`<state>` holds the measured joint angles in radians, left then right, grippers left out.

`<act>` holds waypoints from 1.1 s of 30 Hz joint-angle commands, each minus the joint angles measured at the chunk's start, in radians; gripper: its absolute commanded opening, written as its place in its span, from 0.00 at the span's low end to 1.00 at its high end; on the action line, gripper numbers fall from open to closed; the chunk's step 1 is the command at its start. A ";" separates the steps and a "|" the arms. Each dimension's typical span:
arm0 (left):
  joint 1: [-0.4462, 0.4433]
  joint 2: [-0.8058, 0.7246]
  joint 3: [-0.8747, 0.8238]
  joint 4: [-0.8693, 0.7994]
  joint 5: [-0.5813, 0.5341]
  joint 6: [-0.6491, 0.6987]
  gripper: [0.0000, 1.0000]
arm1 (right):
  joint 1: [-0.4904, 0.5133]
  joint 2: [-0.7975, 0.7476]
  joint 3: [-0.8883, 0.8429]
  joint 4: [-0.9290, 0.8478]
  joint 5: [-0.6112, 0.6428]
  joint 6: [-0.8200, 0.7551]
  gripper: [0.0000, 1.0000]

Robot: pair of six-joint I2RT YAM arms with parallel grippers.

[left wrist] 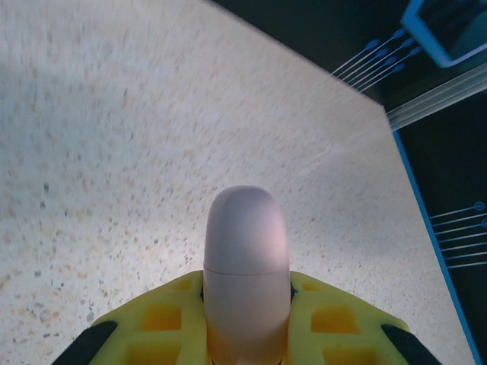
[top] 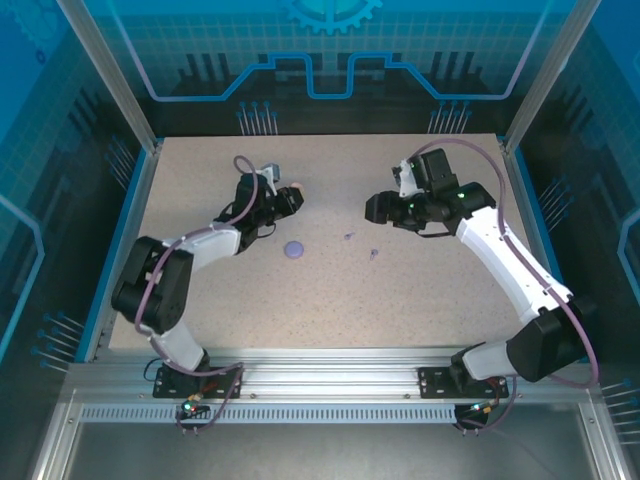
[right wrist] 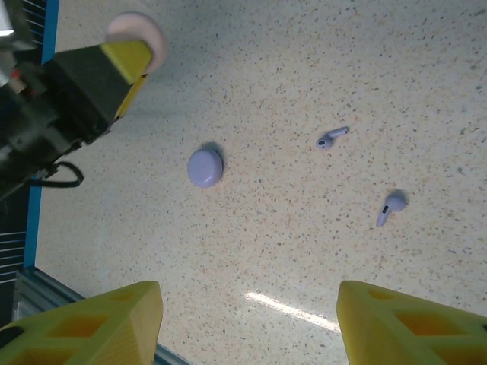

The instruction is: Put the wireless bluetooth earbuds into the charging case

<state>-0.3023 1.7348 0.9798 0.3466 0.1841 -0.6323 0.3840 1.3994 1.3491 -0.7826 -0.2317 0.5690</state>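
left tool (left wrist: 247, 323) pinches the pink case (left wrist: 245, 243) aloft, likely steadying it for loading. right tool (right wrist: 247, 319) hangs wide over the lavender buds (right wrist: 332, 138), ready to pick.

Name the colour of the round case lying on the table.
Lavender-purple; the case shows best in the right wrist view.

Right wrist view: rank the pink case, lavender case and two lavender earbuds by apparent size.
1. Pink case, seemingly largest, but partly hidden in the left gripper and likely nearer the camera, so unsure.
2. Lavender case.
3. The two lavender earbuds, alike; no ranking between them.
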 commanded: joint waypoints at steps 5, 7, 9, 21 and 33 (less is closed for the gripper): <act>0.031 0.176 0.187 -0.258 0.178 -0.102 0.00 | 0.078 0.044 -0.002 0.047 0.048 0.014 0.62; 0.038 0.210 0.212 -0.295 0.182 -0.110 0.00 | 0.094 0.055 0.003 0.048 0.055 0.015 0.62; 0.050 0.252 0.245 -0.332 0.213 -0.112 0.00 | 0.107 0.065 0.007 0.051 0.061 0.017 0.62; 0.101 0.363 0.337 -0.524 0.215 -0.058 0.17 | 0.196 0.136 0.055 0.041 0.111 0.022 0.63; 0.148 0.328 0.368 -0.678 0.160 0.014 0.43 | 0.249 0.177 0.103 0.020 0.147 0.032 0.65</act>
<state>-0.1783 2.0830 1.3403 -0.2214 0.3828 -0.6472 0.6144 1.5570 1.4155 -0.7460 -0.1040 0.5880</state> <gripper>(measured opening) 0.422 0.647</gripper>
